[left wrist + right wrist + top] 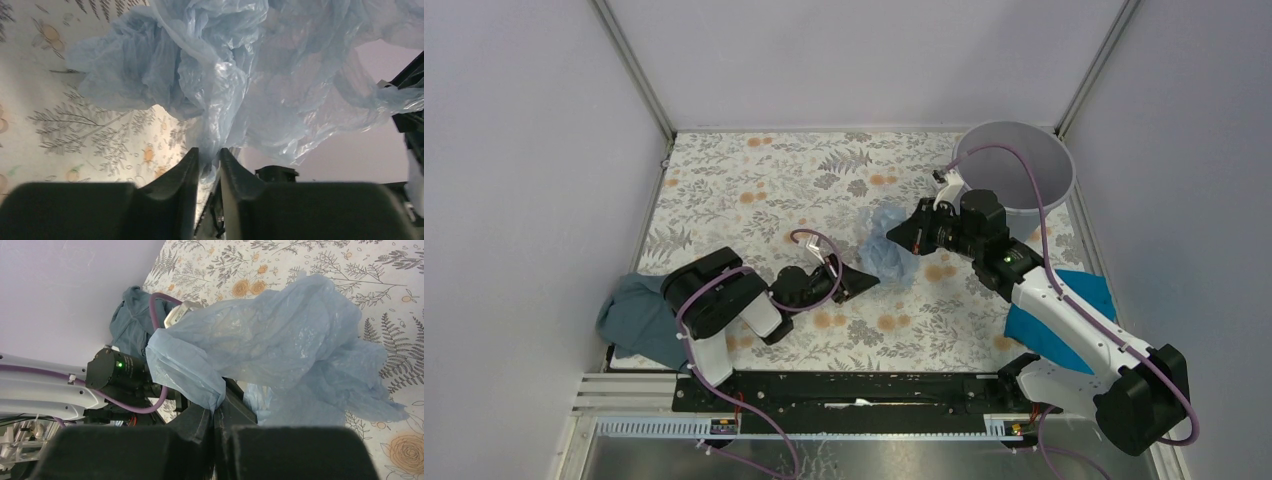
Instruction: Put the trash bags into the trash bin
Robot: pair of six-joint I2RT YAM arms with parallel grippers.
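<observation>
- The trash bag (890,252) is a crumpled pale-blue wad just left of the trash bin (1014,165) and a bit nearer the arm bases. It's outside the bin, strung between both arms.
- The left fingers (227,161) are almost closed, with only a thin slit between them. A twisted strand of the bag's film is pinched in it.
- The right fingers (231,407) are pressed tight together on a folded edge of the bag. They're on the side of the wad nearer the bin.
- Can't tell if the bag's underside touches the floral surface (754,190).
- The bin stands upright with its mouth open.
- A bright blue cloth (1079,295) lies on the near side of the bin, partly under the right arm.
- A dark teal-grey cloth (639,320) sits well away from the bin, at the surface's near left edge.
</observation>
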